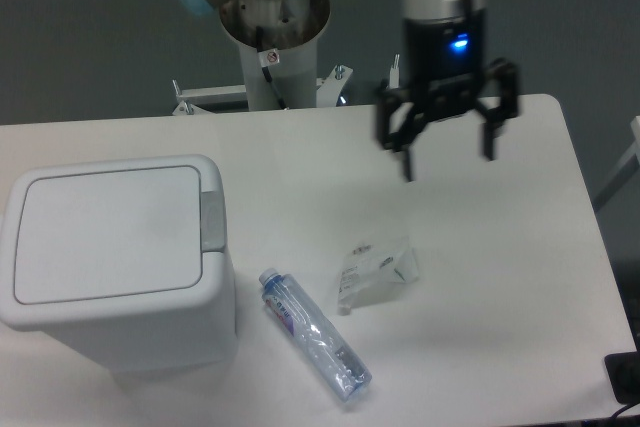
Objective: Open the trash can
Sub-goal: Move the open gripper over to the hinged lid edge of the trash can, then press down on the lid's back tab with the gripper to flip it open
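Your bin [118, 262] sits at 9 o'clock on the table [500, 247], lid flat and closed. Bottle [315, 335] lies just beside it at 6; bag [378, 269] near centre. Gripper [448, 162] hangs at 1 o'clock, fingers spread wide, holding nothing.

Claw [449, 157] (fingers spread) above table [500, 247]

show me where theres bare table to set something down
Bare table runs along the right side, from the plastic packet to the right edge. Another free strip lies along the back edge behind the trash can. It is tight at front centre, where the bottle lies between can and packet. The open hand hangs over back centre.
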Tool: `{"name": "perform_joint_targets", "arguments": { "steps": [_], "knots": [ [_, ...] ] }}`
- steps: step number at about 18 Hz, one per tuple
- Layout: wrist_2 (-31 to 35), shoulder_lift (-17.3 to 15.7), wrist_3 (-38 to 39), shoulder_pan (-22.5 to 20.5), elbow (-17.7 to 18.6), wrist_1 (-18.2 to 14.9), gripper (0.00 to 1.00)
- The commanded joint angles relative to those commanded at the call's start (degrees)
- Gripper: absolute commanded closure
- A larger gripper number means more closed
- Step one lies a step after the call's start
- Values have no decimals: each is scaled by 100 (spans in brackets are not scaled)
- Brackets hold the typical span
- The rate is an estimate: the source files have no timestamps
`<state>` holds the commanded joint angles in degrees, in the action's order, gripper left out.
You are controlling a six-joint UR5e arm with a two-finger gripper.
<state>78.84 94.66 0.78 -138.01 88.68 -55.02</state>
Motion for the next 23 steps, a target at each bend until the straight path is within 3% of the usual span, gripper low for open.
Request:
{"name": "perform_joint_targets", "arguments": {
  "steps": [2,6,12,23],
  "knots": [
    [-271,9,316,273,35,-9,0],
    [-659,-70,652,344,290,-9,0],
    [-677,88,661,450,404,0,0],
    [-633,79,669,538,624,53,0]
  ]
}}
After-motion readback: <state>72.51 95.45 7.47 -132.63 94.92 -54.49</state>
